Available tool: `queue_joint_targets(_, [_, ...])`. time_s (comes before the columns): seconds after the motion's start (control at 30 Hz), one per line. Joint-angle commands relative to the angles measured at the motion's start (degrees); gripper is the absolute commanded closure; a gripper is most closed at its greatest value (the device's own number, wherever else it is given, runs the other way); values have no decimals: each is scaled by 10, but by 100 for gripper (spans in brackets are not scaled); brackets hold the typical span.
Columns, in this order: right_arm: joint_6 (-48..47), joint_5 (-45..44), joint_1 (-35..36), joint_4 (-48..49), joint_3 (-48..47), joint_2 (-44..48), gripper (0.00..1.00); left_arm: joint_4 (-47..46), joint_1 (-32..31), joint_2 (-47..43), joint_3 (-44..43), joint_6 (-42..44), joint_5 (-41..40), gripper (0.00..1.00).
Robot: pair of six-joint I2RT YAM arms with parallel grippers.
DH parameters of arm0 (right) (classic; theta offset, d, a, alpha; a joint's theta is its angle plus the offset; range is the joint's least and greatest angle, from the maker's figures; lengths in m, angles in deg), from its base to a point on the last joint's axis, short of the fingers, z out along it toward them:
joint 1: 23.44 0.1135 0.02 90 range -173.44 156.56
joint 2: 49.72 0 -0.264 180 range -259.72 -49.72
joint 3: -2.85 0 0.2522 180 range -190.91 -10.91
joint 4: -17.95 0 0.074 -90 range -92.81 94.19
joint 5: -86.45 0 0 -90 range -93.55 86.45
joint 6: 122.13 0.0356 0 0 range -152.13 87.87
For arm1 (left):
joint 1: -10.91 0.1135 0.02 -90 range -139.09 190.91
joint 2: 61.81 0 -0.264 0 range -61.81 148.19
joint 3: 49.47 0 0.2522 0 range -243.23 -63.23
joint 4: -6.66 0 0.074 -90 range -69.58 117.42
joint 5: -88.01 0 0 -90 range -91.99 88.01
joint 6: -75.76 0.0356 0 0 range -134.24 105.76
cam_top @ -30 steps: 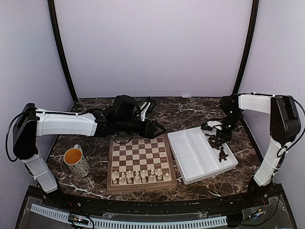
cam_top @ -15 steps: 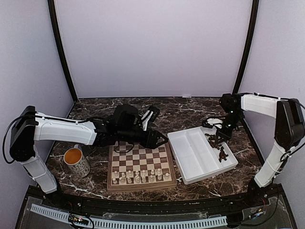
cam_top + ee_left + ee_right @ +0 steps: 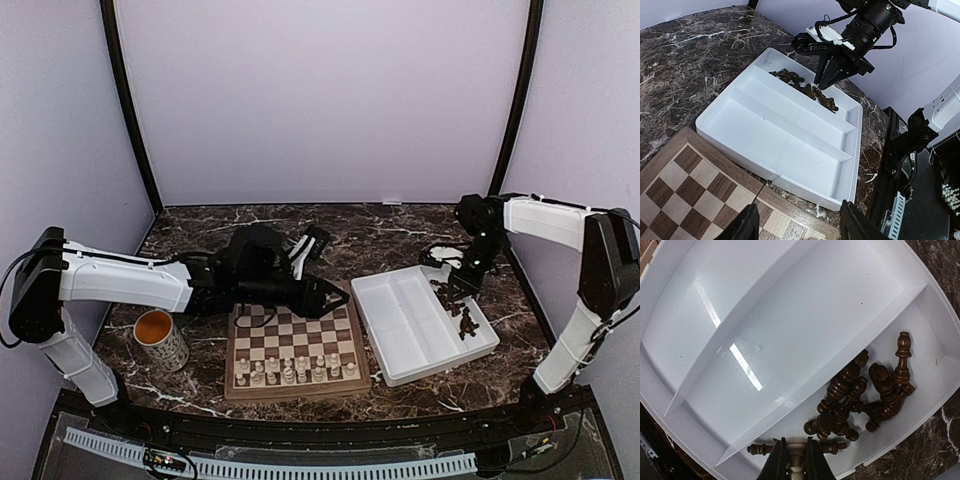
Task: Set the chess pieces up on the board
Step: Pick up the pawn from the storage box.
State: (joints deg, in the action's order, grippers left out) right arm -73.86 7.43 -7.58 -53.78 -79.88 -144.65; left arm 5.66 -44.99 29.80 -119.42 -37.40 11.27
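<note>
The right gripper (image 3: 795, 444) clamps a chess piece (image 3: 796, 460), likely light, hard and slippery, best pinched at its waist; the left gripper (image 3: 799, 220) stands apart, empty.

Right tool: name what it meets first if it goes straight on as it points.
Likely the dark piece lying flat at the tips of the right tool, then the white tray floor; depth is unclear.

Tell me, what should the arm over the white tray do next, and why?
Probably lift straight up. The right gripper looks shut on a pale piece, low beside the dark pieces in the white tray. Rising first should clear them and the tray wall before it heads for the board.
</note>
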Motion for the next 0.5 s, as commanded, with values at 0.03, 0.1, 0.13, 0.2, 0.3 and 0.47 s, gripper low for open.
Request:
queue_joint_targets(0.03, [22, 18, 17, -2, -20, 7, 90, -17, -5, -28, 6, 5, -6, 43])
queue_joint_targets(0.1, [30, 27, 38, -18, -34, 14, 90, -14, -5, -29, 6, 7, -11, 43])
queue_joint_targets(0.13, [34, 18, 57, -23, -39, 15, 90, -10, -5, -31, 7, 8, -14, 43])
queue_joint_targets(0.2, [45, -16, 102, -19, -36, 22, 90, -2, -5, -36, 9, 8, -26, 43])
queue_joint_targets(0.3, [60, -69, 173, -7, -22, 25, 90, 9, -4, -48, 17, 5, -64, 43])
queue_joint_targets(0.47, [78, -139, 271, 2, -4, -5, 90, 27, -3, -93, 46, -10, -122, 43])
